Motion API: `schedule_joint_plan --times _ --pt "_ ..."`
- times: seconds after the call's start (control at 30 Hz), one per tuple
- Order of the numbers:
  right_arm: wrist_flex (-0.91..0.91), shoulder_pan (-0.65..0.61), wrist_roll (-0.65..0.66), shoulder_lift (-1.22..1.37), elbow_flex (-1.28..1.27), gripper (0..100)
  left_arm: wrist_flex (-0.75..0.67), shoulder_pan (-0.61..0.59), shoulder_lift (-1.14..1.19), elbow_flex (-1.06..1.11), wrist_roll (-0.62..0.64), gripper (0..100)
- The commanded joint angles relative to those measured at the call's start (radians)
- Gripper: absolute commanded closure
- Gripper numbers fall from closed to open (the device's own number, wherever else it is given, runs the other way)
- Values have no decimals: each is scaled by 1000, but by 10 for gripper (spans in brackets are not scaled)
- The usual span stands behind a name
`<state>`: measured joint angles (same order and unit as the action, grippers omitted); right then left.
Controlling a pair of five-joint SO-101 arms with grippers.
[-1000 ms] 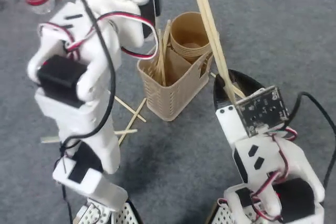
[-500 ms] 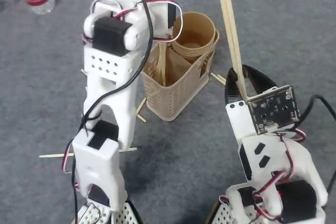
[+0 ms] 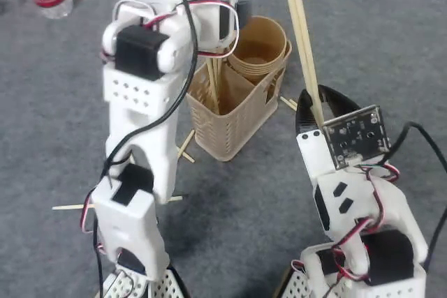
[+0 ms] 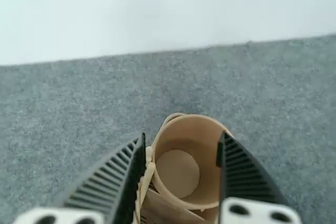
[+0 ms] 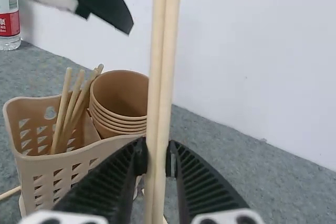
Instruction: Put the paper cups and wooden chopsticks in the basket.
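Right gripper (image 5: 156, 158): closed on a pair of wooden chopsticks (image 5: 161, 51), which are held upright and clamped near their lower end. The basket (image 5: 37, 166) is set just beyond it, toward the other arm's side. Left gripper (image 4: 181, 153): jaws parted wide, nothing held, poised directly above the stacked paper cups (image 4: 184, 166) nested in one basket compartment. Stored chopsticks (image 3: 215, 82) are stood in the compartment beside the cups. Loose chopsticks (image 3: 73, 206) are seen lying on the grey mat (image 3: 391, 47) well behind this gripper, near its arm's base.
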<state>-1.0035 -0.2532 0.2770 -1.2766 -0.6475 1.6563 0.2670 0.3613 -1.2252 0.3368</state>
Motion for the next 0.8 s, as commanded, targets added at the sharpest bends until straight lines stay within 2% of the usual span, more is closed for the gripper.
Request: schedule_joint_plan --times 0.0,0.13,0.2,0.3,0.47,0.57,0.67,0.77 --pt "50 -7 -9 4 11 991 6 -49 -173 -71 -72 787" --pt "68 -136 -38 25 66 991 109 -72 -367 -188 -261 787" --pt "48 -216 -54 77 126 991 106 -98 -468 -124 -288 787" --pt "53 -286 -54 203 206 991 103 -235 -631 117 -288 787" --pt "139 -303 -60 415 342 991 83 -365 -868 653 -324 787" --pt "211 -338 -60 512 413 991 -48 -433 -1048 944 -327 787" --pt "259 -374 -60 595 471 991 -258 -516 -1298 1254 -308 787" --pt "271 -404 -60 673 522 991 -457 -563 -1585 1655 -256 787"
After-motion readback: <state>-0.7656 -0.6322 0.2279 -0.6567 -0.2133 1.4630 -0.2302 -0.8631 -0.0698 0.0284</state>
